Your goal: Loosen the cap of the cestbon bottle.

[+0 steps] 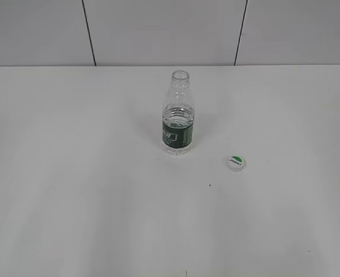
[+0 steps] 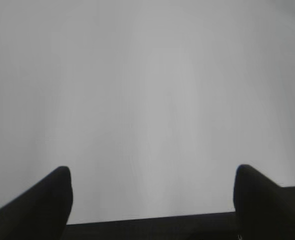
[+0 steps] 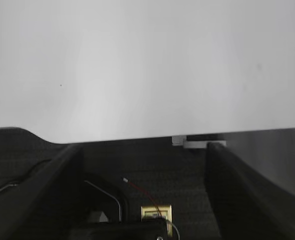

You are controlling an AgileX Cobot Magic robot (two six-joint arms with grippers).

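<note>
The uncapped cestbon bottle [image 1: 178, 118] stood upright mid-counter [image 1: 72, 202]; the cap [image 1: 235, 163] lay near it, to its right. Left tool [image 2: 152, 187] and right tool [image 3: 143, 155] were released, grasping nothing.

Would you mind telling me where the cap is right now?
In the exterior view, the cap lies on the table, right of the open bottle and nearer the camera.

No readable text anywhere. The bottle [image 1: 177, 115] has white print on its dark green label [image 1: 176, 134], too small to read. The cap [image 1: 235, 163] shows a green mark and tiny lettering, illegible.
</note>
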